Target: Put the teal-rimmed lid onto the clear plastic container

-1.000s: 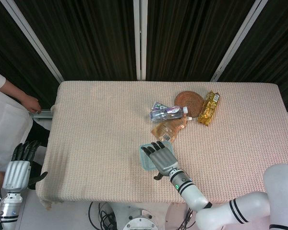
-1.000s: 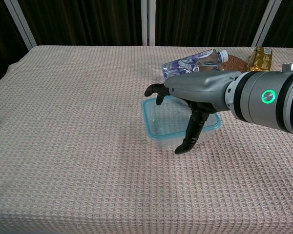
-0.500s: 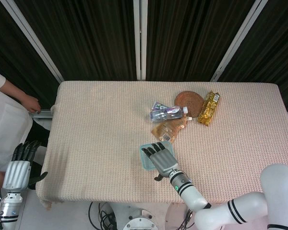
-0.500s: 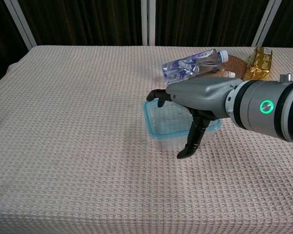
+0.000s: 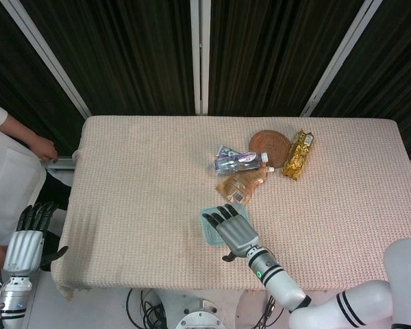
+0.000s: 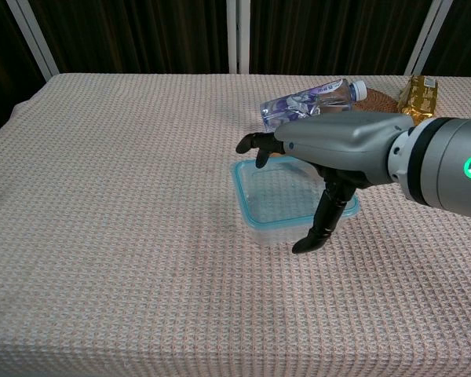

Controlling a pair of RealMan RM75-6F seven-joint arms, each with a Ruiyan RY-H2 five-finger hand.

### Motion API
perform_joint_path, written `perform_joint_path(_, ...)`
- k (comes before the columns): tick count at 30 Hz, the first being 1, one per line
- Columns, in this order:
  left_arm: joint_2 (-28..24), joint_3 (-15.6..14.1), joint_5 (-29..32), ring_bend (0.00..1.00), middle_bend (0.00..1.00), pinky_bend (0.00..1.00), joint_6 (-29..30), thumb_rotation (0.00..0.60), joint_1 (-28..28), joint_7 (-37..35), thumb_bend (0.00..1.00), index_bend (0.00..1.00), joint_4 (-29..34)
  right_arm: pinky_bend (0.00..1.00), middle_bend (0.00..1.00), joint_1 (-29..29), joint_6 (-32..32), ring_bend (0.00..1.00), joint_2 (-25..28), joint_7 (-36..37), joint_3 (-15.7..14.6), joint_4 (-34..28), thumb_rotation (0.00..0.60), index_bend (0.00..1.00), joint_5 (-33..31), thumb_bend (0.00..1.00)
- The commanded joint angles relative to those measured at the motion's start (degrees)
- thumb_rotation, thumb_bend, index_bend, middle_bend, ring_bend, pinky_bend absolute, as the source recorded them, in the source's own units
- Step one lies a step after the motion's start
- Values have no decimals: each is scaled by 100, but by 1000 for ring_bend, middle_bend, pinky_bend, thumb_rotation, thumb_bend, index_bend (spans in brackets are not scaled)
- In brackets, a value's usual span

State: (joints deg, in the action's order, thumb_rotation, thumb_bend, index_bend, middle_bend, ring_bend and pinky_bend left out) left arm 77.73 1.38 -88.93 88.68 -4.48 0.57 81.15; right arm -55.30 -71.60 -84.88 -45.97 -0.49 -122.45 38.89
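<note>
Now lidded container (image 6: 279, 203) flat, long axis cross-table.

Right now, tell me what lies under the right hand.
The teal-rimmed lid seated on the clear plastic container lies beneath the right hand. Its right part is hidden by the hand.

The right hand (image 6: 330, 153) has moved a little. In the chest view it was lower before, with its palm close over the box (image 6: 255, 206). Now it sits higher, and more of the lid (image 6: 246, 179) shows under it. In the head view (image 5: 233, 229) it has slid back toward the near edge of the table. Its thumb hangs further right, past the box's near corner. The green light on the wrist has moved toward the right edge.
</note>
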Motion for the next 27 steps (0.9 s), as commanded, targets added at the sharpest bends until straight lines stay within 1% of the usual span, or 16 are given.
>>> perform_joint_path(1,-8,1,-14,0,66,0,9,600,-2,32,0,104,27,0,155,333,-19,0,296,229,-425,-341,600,0,708,0)
perform_joint_path(5,-20,0,-12,0,66,0,5,600,-2,81,0,104,73,0,170,464,279,0,447,415,-681,-385,600,0,1026,0)
perform_joint_path(8,-25,-1,-21,0,66,0,7,600,-3,116,0,104,104,0,176,499,458,0,472,444,-765,-327,600,0,1117,0)
perform_joint_path(14,-35,0,-3,0,66,0,4,600,6,148,0,104,139,0,183,545,622,0,421,428,-761,-179,600,0,1100,0)
perform_joint_path(22,-11,-8,19,0,66,0,-34,600,7,122,0,104,99,0,185,534,717,0,287,233,-701,-22,600,0,781,0)
perform_joint_path(27,6,-8,28,0,66,0,-47,600,6,89,0,103,58,0,185,563,707,0,266,215,-665,-23,600,0,775,0)
